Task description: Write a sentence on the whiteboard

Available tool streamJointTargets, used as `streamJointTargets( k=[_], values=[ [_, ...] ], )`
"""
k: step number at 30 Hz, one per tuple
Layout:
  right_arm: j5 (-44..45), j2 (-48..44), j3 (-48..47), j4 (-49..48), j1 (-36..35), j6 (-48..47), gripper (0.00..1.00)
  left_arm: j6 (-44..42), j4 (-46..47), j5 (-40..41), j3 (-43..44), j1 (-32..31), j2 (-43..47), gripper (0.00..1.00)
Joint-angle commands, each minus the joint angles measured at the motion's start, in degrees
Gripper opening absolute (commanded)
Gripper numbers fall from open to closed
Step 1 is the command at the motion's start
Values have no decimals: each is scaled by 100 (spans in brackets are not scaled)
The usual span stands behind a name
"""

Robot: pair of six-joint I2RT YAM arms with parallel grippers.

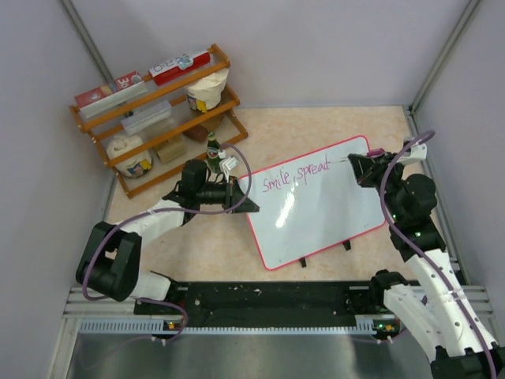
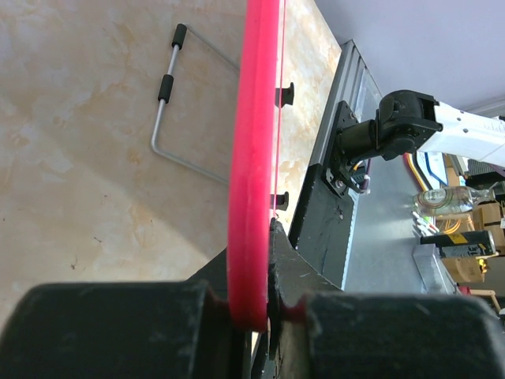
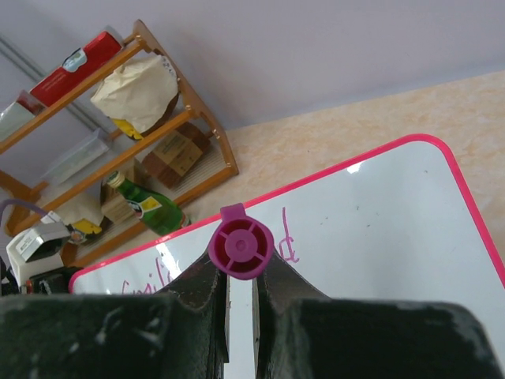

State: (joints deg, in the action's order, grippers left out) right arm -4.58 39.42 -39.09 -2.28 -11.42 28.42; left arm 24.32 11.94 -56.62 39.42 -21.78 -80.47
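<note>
Pink cursive sentence (image 1: 296, 177) runs along the upper-left part of the whiteboard (image 1: 331, 213) and reads about "smile, spread". Board sits skewed, mid-right on the tan marbled table (image 1: 316, 126), pale walls around. Left gripper (image 2: 256, 304) clamped on the board's red frame at its left corner. Right gripper (image 3: 241, 296) closed on a magenta marker (image 3: 241, 245) at the writing's end. Back-left is a wooden rack (image 1: 158, 118) holding a red box (image 1: 180, 67) and paper bag (image 1: 209, 87), with a green bottle (image 3: 150, 207) in front of it.
</note>
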Motion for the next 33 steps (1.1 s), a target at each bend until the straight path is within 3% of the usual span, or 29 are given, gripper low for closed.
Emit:
streamJointTargets(
  k=[1, 24, 33],
  values=[
    [-386, -171, 15, 201, 26, -328, 0, -1491, -685, 925, -426, -239, -136, 0],
    [-561, -286, 165, 624, 35, -636, 0, -1482, -694, 916, -400, -239, -189, 0],
    [-211, -312, 226, 510, -649, -733, 0, -1482, -702, 916, -391, -239, -189, 0]
  ],
)
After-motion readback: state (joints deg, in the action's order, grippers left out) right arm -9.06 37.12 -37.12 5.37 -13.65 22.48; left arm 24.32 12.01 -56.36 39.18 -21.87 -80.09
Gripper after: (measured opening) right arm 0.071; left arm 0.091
